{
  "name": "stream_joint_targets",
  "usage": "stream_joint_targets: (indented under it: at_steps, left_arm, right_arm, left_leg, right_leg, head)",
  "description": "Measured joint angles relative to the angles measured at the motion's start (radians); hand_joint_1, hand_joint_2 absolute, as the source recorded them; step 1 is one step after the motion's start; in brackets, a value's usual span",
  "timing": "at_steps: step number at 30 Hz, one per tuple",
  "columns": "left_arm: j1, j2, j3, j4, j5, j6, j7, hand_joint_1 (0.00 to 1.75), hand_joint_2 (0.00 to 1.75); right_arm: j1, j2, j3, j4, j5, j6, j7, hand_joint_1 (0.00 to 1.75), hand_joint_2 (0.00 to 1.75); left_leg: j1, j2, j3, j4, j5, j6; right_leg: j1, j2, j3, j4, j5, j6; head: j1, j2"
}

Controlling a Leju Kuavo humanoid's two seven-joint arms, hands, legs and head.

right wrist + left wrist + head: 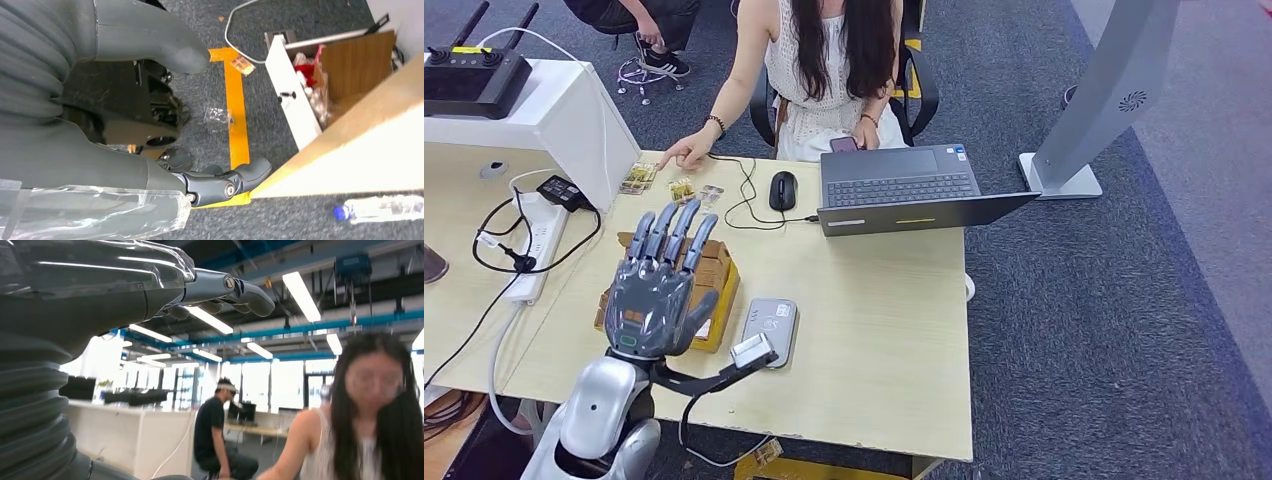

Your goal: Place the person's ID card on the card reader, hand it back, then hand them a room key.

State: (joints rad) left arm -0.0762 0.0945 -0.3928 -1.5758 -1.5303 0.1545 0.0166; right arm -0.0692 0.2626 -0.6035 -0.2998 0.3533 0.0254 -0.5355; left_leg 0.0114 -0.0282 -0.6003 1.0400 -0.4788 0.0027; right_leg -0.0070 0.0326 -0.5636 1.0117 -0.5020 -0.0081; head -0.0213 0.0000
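My left hand (659, 285) is raised over the near left part of the table, fingers straight and spread, holding nothing. In the left wrist view its fingers (250, 295) point level to the right, the tips bending slightly down. A flat grey card reader (771, 330) lies just right of that hand, with nothing on it. A person in white sits across the table; their hand (686, 153) rests on the tabletop beside several small cards (639, 178). My right hand (220, 182) hangs below the table edge, over the floor, and holds nothing.
A brown cardboard box (719, 275) sits partly hidden under my left hand. An open laptop (904, 190) and a black mouse (783, 189) lie at the far side. A power strip with cables (534, 245) runs along the left. A water bottle (380, 209) lies on the floor.
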Motion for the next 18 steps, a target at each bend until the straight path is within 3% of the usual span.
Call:
stream_joint_targets:
  at_steps: [8,18]
  left_arm:
    - [0.187,0.066,0.000,-0.004,0.043,-0.023,0.032,0.00,1.75]
    - [0.240,0.076,0.040,0.006,0.037,0.002,0.107,0.00,1.75]
  right_arm:
    - [0.007,-0.005,-0.041,0.000,0.008,0.006,-0.020,0.00,1.75]
    - [0.008,-0.006,-0.068,0.000,0.032,0.007,-0.018,0.00,1.75]
  left_leg:
    - [0.000,0.000,0.000,0.000,0.000,0.000]
    - [0.000,-0.001,0.000,0.000,0.000,0.000]
  right_leg:
    - [0.000,-0.001,0.000,0.000,-0.001,0.000]
    - [0.000,-0.001,0.000,0.000,-0.001,0.000]
  head:
    - [0.000,0.000]
    - [0.000,0.000]
